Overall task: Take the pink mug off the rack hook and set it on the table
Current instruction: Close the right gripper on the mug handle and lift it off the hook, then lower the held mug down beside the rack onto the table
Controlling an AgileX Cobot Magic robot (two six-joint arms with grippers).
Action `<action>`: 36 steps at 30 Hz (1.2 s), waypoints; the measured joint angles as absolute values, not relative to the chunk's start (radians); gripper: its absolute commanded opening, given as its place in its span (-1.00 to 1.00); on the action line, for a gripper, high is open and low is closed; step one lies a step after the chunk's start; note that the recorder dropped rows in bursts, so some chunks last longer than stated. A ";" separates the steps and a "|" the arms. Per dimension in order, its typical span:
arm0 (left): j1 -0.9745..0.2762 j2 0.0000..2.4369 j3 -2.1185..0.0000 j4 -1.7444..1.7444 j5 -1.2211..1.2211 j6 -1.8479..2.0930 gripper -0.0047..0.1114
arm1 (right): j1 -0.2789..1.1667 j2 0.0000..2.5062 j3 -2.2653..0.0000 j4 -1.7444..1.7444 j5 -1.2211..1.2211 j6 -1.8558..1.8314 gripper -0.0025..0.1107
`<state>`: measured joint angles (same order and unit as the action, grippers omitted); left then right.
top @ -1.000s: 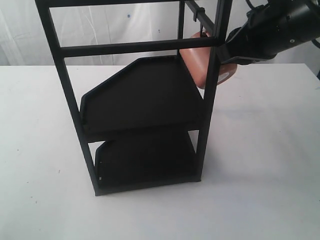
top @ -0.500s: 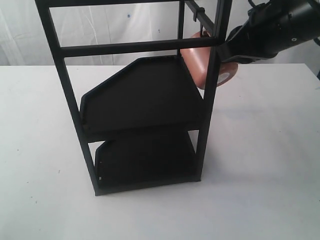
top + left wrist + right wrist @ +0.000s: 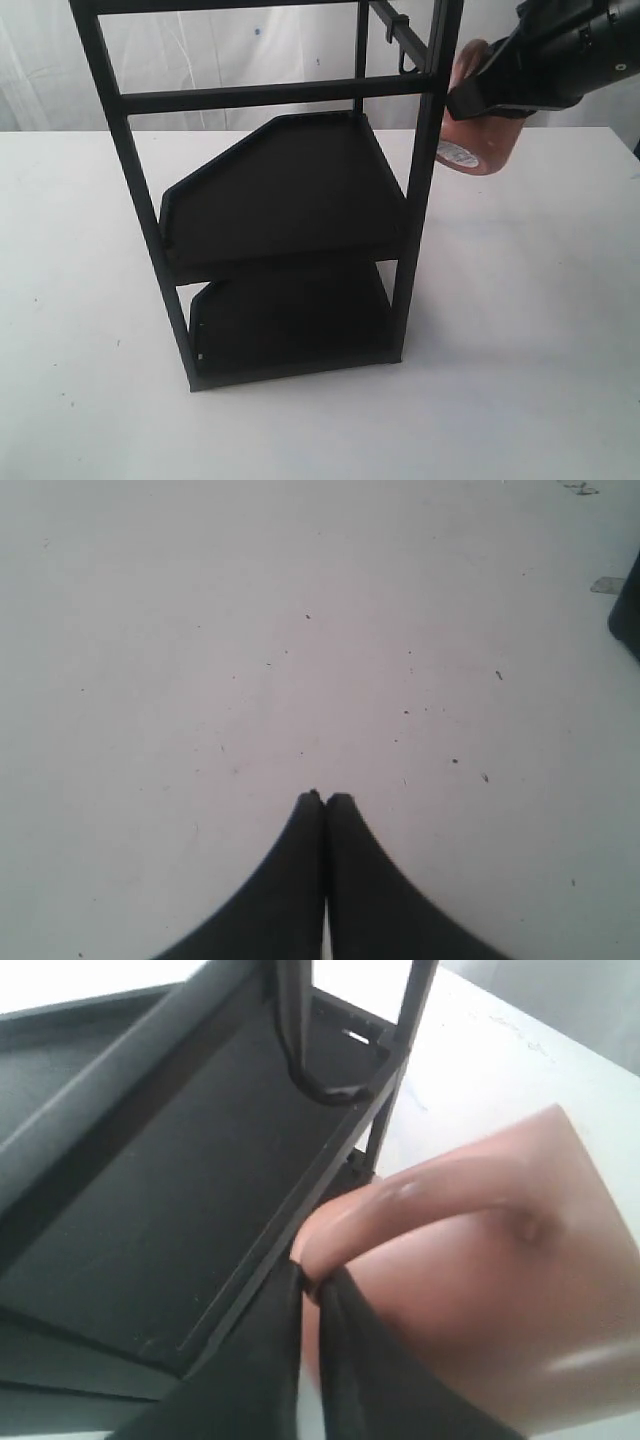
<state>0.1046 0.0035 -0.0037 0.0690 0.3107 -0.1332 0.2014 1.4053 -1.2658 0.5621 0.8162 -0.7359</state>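
Observation:
The pink mug [image 3: 484, 142] hangs in the air to the right of the black rack, clear of the rack hook [image 3: 408, 62], its white sticker facing down and left. My right gripper [image 3: 468, 100] is shut on its loop handle. In the right wrist view the pink mug [image 3: 480, 1270] fills the lower right, the handle pinched in my right gripper [image 3: 318, 1285], and the empty rack hook [image 3: 320, 1085] hangs from the rail beyond. My left gripper [image 3: 325, 798] is shut on nothing above the bare white table [image 3: 300, 630].
The tall black rack [image 3: 285, 205] with two shelves stands mid-table, its right post [image 3: 425, 180] close beside the mug. White table [image 3: 530, 300] stretches to the right of and in front of the rack. A white curtain hangs behind.
The right gripper has pulled the mug off the hook and moved it right and slightly up, out from behind the rack post. The hook now hangs empty.

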 measured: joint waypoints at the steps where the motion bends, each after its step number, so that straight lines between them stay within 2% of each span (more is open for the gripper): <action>1: 0.105 0.003 -0.004 0.069 0.311 -0.133 -0.92 | 0.201 1.405 -1.266 0.554 0.817 -0.732 -0.96; 8: 0.105 0.003 -0.004 0.069 0.311 -0.133 -0.92 | 0.201 1.398 -1.254 0.385 0.832 -0.629 -0.96; 13: 0.105 0.003 -0.004 0.069 0.311 -0.133 -0.92 | 0.201 1.347 -1.174 0.247 0.746 -0.541 -0.96; 26: 0.105 0.003 -0.004 0.069 0.311 -0.133 -0.92 | 0.209 1.247 -0.745 0.253 0.096 -0.464 -0.96; 31: 0.105 0.003 -0.004 0.069 0.311 -0.133 -0.92 | 0.275 1.246 -0.597 0.263 -0.138 -0.459 -0.96; 36: 0.105 0.003 -0.004 0.069 0.311 -0.133 -0.92 | 0.354 1.246 -0.524 0.250 -0.264 -0.459 -0.96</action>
